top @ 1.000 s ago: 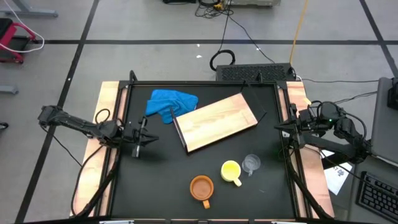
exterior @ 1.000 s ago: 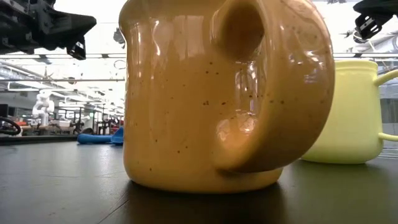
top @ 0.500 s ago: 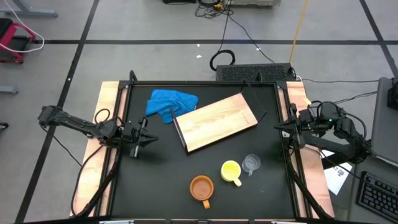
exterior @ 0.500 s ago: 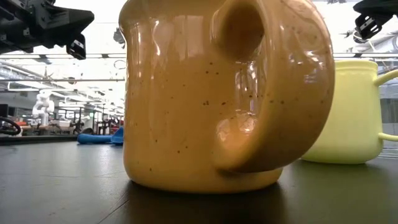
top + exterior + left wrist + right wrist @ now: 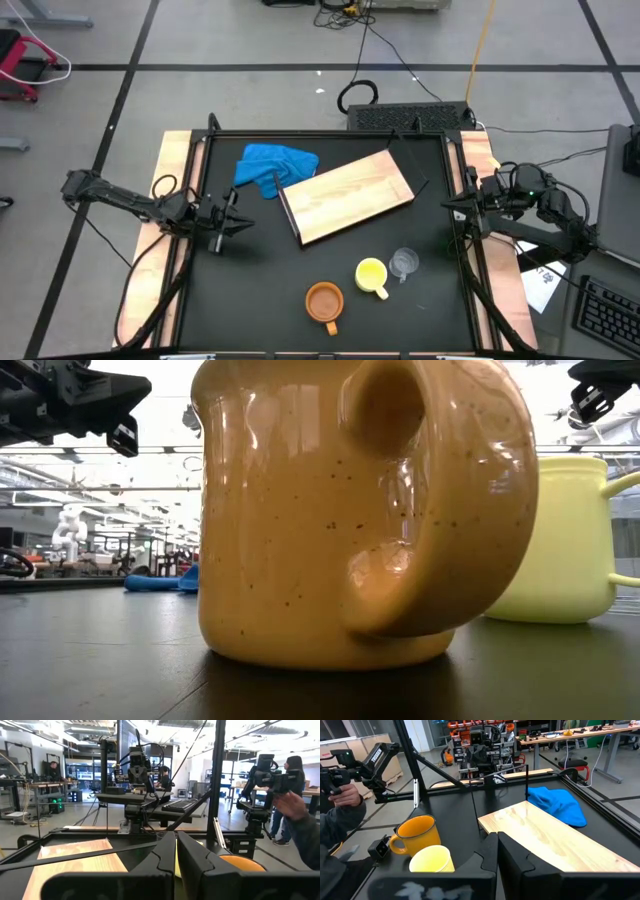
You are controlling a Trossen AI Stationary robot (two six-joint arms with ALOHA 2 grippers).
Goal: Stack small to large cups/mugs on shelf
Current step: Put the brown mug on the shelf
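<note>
The orange-brown mug (image 5: 324, 301), the yellow mug (image 5: 372, 276) and the small clear cup (image 5: 403, 263) stand upright on their bases on the black table near its front edge. The mugs fill the low view, orange (image 5: 350, 510) before yellow (image 5: 560, 540). The light-wood shelf board (image 5: 348, 197) lies flat and askew at mid-table. My left gripper (image 5: 235, 222) is shut and empty above the table's left side. My right gripper (image 5: 447, 207) is shut and empty at the right edge. Both are far from the mugs.
A crumpled blue cloth (image 5: 275, 166) lies at the far left, touching the board's corner. A black frame rail (image 5: 330, 135) runs around the table. A person's hand (image 5: 342, 795) shows beyond the table in the right wrist view.
</note>
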